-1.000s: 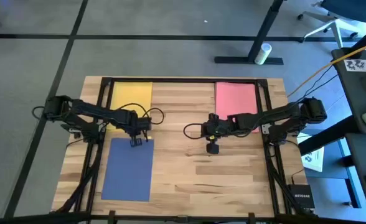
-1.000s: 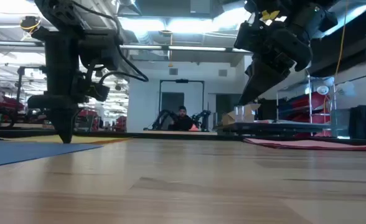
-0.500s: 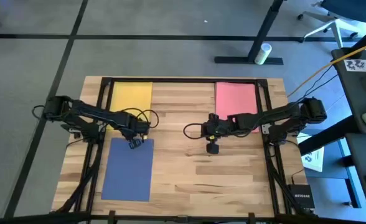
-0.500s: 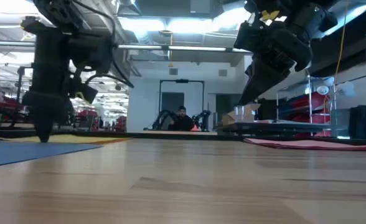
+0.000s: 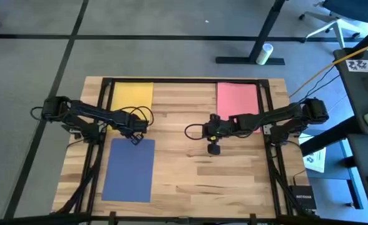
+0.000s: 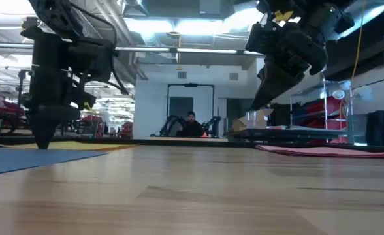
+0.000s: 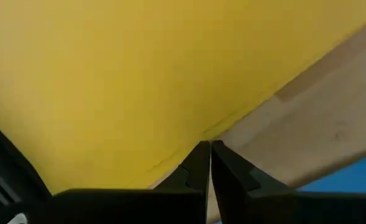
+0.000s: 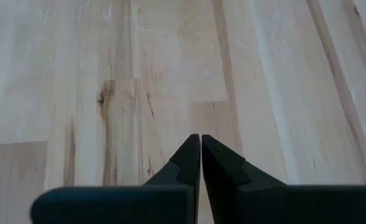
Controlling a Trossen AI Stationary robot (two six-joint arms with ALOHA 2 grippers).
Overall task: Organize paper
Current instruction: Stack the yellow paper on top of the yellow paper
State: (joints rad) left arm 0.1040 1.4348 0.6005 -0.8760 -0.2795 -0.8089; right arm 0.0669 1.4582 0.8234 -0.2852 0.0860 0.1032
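Left gripper [image 5: 135, 139]: fingers pressed together with nothing between them, tips at the near edge of the yellow sheet [image 7: 127, 81] where it meets bare wood. Compared with a second ago, this gripper has shifted a little toward the table's left side and toward the yellow sheet; in the low view it [image 6: 42, 140] stands farther left than before, pointing down just above the surface.

Right gripper [image 5: 213, 149]: fingers closed, empty, poised over bare wood near the table's middle. No change in its position from the earlier frames.

Paper: yellow sheet flat at the far left of the wooden table [image 5: 190, 169]; pink sheet [image 5: 237, 97] flat at the far right, partly under the right arm; navy blue sheet [image 5: 129, 170] flat at the near left, just beside the left gripper. None of the three sheets has moved.

Writing: a label on a black surface to the right of the table [image 5: 363, 65] carries printed characters, not legible. A small black box [image 5: 301, 194] by the table's right edge bears white lettering, too small to read.
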